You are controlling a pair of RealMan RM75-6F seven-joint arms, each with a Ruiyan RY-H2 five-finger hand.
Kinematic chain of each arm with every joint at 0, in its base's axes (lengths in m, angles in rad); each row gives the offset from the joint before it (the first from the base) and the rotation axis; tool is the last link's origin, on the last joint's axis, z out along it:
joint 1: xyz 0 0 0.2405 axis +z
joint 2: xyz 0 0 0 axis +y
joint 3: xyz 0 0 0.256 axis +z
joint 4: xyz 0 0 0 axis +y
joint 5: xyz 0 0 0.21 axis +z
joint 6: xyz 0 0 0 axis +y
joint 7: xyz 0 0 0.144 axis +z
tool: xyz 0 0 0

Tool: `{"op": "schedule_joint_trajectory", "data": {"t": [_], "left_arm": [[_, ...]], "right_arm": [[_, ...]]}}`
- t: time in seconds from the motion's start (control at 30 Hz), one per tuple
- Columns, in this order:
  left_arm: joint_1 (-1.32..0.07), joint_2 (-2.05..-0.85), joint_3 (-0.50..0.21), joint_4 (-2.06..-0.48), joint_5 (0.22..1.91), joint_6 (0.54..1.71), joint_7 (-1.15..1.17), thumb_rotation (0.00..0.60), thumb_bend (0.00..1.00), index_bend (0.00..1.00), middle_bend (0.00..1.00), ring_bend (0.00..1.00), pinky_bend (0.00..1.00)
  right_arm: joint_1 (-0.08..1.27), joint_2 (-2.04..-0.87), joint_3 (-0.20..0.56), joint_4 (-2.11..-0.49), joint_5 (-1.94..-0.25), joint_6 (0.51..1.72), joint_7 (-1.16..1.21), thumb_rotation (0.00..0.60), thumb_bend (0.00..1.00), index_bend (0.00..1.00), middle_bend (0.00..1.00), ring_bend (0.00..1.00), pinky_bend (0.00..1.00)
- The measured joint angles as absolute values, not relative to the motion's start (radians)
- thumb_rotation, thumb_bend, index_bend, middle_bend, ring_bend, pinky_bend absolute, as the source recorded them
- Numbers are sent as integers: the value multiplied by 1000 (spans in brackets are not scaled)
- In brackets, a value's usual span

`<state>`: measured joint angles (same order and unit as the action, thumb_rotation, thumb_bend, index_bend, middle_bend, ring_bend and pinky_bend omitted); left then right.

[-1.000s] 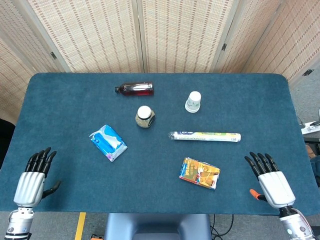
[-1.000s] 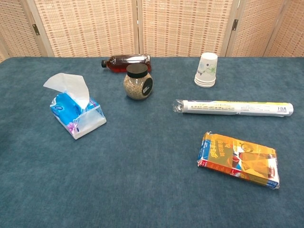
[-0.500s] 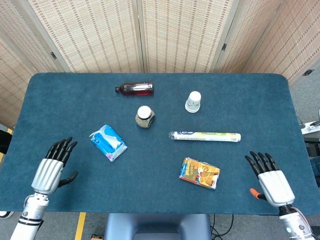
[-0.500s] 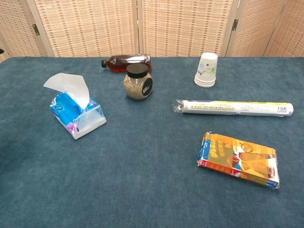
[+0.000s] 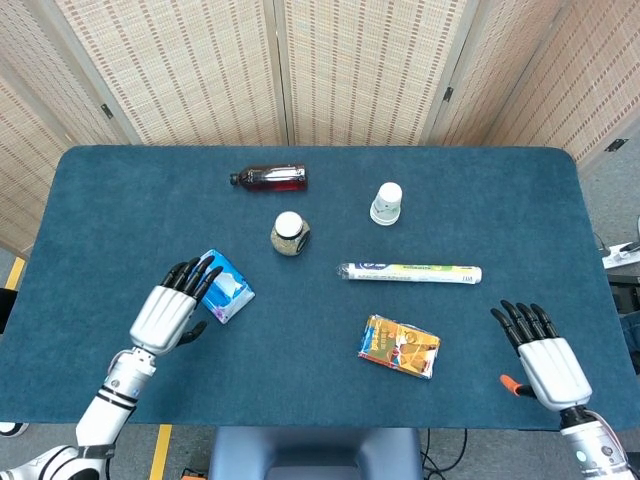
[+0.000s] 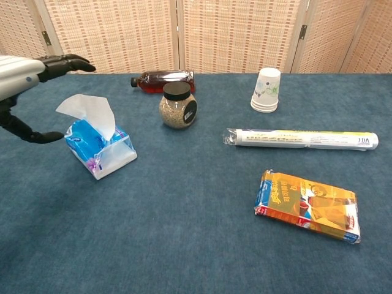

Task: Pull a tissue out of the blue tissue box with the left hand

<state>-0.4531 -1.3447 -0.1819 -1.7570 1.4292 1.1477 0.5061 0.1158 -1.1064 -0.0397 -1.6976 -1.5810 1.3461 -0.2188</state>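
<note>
The blue tissue box (image 5: 226, 287) (image 6: 99, 149) lies on the table's left half, with a white tissue (image 6: 87, 111) sticking up from its top. My left hand (image 5: 176, 309) (image 6: 27, 73) hovers open just left of the box, above it, fingers spread toward the tissue and thumb (image 6: 29, 132) low beside the box, holding nothing. My right hand (image 5: 540, 358) rests open near the table's front right corner, far from the box; the chest view does not show it.
Behind the box stand a glass jar (image 5: 289, 234) (image 6: 178, 106) and a lying brown bottle (image 5: 269, 178) (image 6: 162, 79). To the right are a paper cup (image 5: 386, 203) (image 6: 267, 90), a long wrapped roll (image 5: 410, 272) (image 6: 302, 139) and an orange snack pack (image 5: 399, 346) (image 6: 308, 205).
My left hand has moved right and forward from the front left table edge to just beside the tissue box, entering the chest view. The right hand stayed put.
</note>
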Motion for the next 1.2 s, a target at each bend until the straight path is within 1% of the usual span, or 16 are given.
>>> {"op": "schedule_joint_trajectory", "data": {"t": [0.17,0.37,0.7,0.8,0.87,0.9,0.97,1.07,1.2], "left_arm": [[-515,-1390,-209,-1706,1343,1087,561,600,364,62,0,0,184],[-593,-1437,-245,-1624,1238,1033,608,600,378,88,0,0,186],[-656,-1459,-271,-1570,1141,1019,689,600,446,195,0,14,205],[-669,-1465,-264,-1552,1102,1023,725,600,474,262,0,20,212],[-676,-1469,-255,-1539,1085,1029,735,600,494,338,0,30,221],[-678,-1471,-250,-1534,1083,1033,735,600,511,395,2,37,226],[-681,-1474,-244,-1530,1083,1037,728,600,534,479,9,45,232],[-684,-1475,-229,-1528,1087,1046,718,600,562,551,30,50,237],[-685,-1475,-218,-1536,1092,1059,704,600,608,599,70,59,239]], "right_arm": [[122,-1109,-45,-1695,-1579,1329,-224,600,40,0,0,0,0],[124,-1111,-51,-1696,-1585,1326,-227,600,40,0,0,0,0],[125,-1105,-52,-1697,-1585,1326,-217,600,40,0,0,0,0],[124,-1104,-54,-1698,-1591,1331,-215,600,40,0,0,0,0],[123,-1104,-56,-1699,-1595,1334,-215,600,40,0,0,0,0],[123,-1104,-56,-1699,-1596,1335,-215,600,40,0,0,0,0],[122,-1104,-57,-1699,-1597,1335,-216,600,40,0,0,0,0],[122,-1105,-58,-1699,-1598,1335,-218,600,40,0,0,0,0],[121,-1106,-61,-1699,-1602,1338,-222,600,40,0,0,0,0]]}}
